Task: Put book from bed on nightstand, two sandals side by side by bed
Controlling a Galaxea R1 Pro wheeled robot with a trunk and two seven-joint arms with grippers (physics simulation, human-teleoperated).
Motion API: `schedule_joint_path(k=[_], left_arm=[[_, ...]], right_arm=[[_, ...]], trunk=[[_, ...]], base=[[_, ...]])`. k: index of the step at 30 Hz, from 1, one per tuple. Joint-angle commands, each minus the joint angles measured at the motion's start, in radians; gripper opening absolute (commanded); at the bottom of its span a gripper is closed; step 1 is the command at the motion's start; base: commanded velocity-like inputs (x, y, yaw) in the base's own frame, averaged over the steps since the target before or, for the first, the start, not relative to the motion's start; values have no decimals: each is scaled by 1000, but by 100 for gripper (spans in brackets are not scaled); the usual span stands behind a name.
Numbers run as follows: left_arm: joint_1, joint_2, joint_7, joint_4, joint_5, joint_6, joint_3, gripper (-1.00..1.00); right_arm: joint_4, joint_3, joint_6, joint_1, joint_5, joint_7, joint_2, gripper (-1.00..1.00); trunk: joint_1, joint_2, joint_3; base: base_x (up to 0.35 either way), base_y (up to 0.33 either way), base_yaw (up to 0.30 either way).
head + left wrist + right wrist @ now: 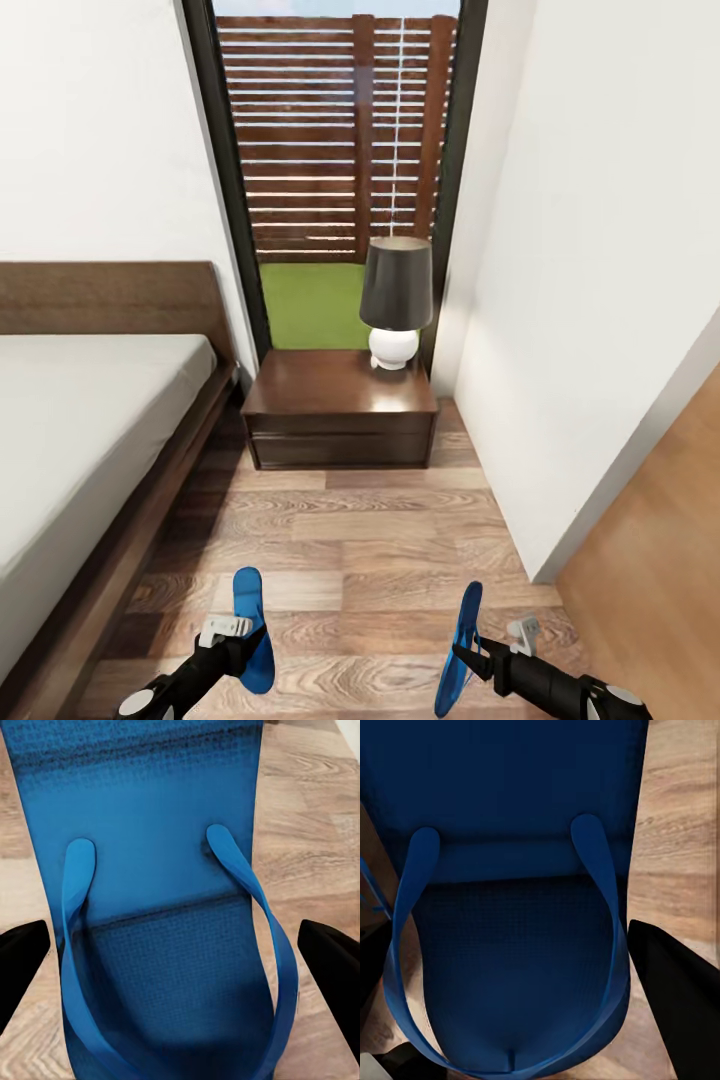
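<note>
In bedroom, bed (90,430) at my left, nightstand (340,410) with lamp (396,300) ahead by window. My left end effector (236,640) pinches one blue sandal (252,625), right end effector (480,655) pinches other sandal (460,650), both above wood floor (370,560).

head: looked forward-down at floor (380,540), nightstand (340,405) | wrists: close over sandals (150,870) (510,810) | shared: sandals, floor
</note>
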Motion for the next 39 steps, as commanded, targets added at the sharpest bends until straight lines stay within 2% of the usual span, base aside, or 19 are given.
schedule_joint_path(k=[1, 39], left_arm=[[-1, -1, -5, 1, -9, -6, 7, -100], [-1, -1, -5, 1, -8, -6, 7, -100]], right_arm=[[-1, -8, 3, -1, 8, 7, 1, -100], [19, -8, 2, -1, 8, 7, 1, -100]], trunk=[[0, 0, -1], [0, 0, -1]], base=[[331, 0, 0], [315, -23, 3]])
